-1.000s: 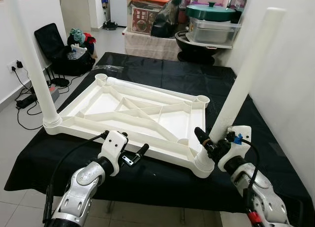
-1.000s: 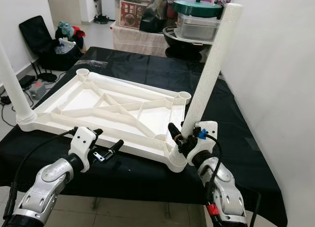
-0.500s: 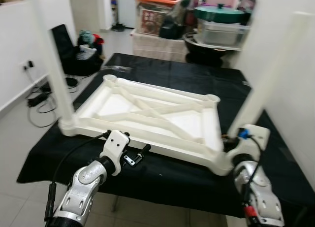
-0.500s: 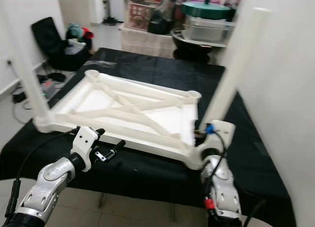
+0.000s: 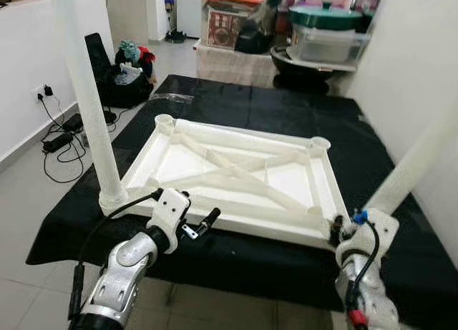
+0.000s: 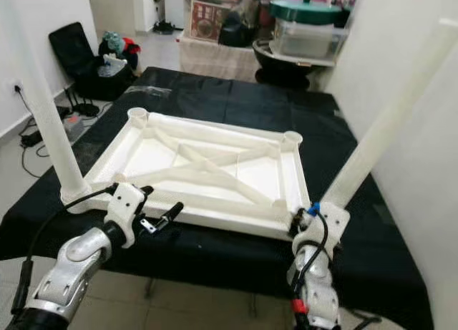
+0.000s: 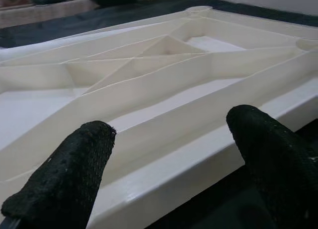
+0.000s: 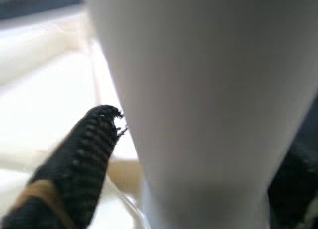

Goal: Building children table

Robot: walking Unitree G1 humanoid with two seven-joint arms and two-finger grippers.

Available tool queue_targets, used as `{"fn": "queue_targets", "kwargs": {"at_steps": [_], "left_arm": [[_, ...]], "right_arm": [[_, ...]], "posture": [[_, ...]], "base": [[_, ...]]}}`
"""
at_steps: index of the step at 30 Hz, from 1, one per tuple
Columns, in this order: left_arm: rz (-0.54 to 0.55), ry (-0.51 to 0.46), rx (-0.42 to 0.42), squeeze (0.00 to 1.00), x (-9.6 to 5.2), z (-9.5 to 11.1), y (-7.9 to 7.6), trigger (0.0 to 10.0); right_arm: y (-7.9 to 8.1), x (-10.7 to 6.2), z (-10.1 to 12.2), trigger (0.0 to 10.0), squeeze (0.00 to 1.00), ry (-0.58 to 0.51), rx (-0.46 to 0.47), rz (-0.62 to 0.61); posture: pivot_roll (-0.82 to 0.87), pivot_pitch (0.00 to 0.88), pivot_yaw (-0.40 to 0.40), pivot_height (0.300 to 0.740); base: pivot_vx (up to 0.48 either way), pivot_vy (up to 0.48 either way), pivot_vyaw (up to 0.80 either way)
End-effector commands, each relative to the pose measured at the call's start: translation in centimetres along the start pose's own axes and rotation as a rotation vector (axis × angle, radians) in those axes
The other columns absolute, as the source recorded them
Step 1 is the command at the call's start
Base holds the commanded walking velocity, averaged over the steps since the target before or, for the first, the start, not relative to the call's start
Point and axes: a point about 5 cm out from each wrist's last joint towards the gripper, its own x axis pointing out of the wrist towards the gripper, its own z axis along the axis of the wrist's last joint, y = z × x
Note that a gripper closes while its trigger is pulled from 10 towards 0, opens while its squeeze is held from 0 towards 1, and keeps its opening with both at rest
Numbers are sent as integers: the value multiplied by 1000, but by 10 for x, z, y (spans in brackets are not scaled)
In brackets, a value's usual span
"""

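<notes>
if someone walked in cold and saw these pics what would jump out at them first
Most striking is the upside-down white plastic tabletop with cross ribs, lying on a black cloth-covered table, with a tall white tube leg standing in its near left corner. At the near right corner the right gripper holds a second white tube leg that leans to the right. The left gripper hovers open at the tabletop's near edge.

Head stereo pair looking forward and down over the black table [image 5: 215,101], both eyes sharing the white tabletop [image 5: 236,176], wrist views close at its near edge
</notes>
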Motion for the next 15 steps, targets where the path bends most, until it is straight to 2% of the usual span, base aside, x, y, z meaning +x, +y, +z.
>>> {"fn": "queue_targets", "kwargs": {"at_steps": [1, 2, 3, 5, 8, 9, 10, 15], "left_arm": [[-18, 8, -4, 0, 1, -3, -6, 10000], [-19, 8, -5, 0, 1, -3, -7, 10000], [-19, 8, -5, 0, 1, -3, -7, 10000], [-20, 8, -4, 0, 1, -3, -7, 10000], [-19, 8, -4, 0, 1, -3, -7, 10000], [-16, 7, -5, 0, 1, -4, -6, 10000], [-15, 7, -5, 0, 1, -4, -6, 10000], [-15, 8, -6, 0, 0, -4, -7, 10000]], "right_arm": [[31, -3, 14, 10000, 0, -42, 47, 266], [38, -8, 22, 10000, 0, -68, 39, 386], [38, -8, 22, 10000, 0, -68, 39, 386], [50, -20, 33, 10000, 0, -98, 12, 589], [53, -24, 36, 10000, 0, -104, 2, 644], [59, -33, 35, 10000, 0, -85, -29, 768], [61, -36, 33, 10000, 0, -74, -45, 815], [62, -38, 27, 10000, 0, -50, -68, 849]], "posture": [[49, 0, -116, 740], [50, 0, -118, 740], [50, 0, -118, 740], [48, 0, -118, 740], [48, 0, -119, 740], [48, 0, -120, 740], [48, 0, -120, 740], [52, 0, -122, 740]], "base": [[0, 0, 0], [0, 0, 0], [0, 0, 0], [0, 0, 0], [0, 0, 0], [0, 0, 0], [0, 0, 0], [0, 0, 0]]}}
